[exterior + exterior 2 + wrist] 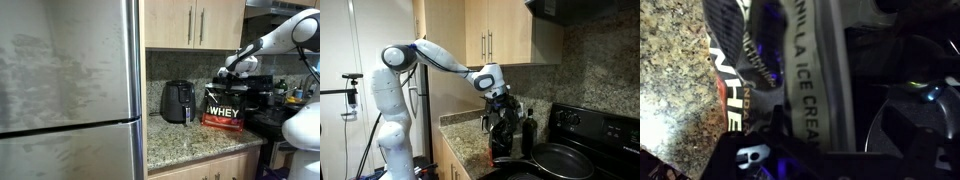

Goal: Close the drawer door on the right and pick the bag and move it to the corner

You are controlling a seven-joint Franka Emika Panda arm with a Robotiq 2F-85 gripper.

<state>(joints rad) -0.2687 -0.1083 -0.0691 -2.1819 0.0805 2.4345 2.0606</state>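
The black bag [224, 108] with white "WHEY" lettering and a red bottom band stands on the granite counter, right of the air fryer. It also shows in an exterior view [503, 135]. My gripper [229, 76] sits right at the bag's top edge and also shows in an exterior view [498, 98]. In the wrist view the bag [790, 70] fills the middle of the frame. My gripper's [830, 135] dark fingers look spread on either side of the bag's top band. The drawer door [220, 22], handle near its left edge, is flush and closed. The corner [153, 100] lies beside the fridge.
A black air fryer [178, 102] stands between the bag and the steel fridge [70, 90]. A black stove with pans [555, 158] is right next to the bag. The matching cabinet door [170, 22] is closed too.
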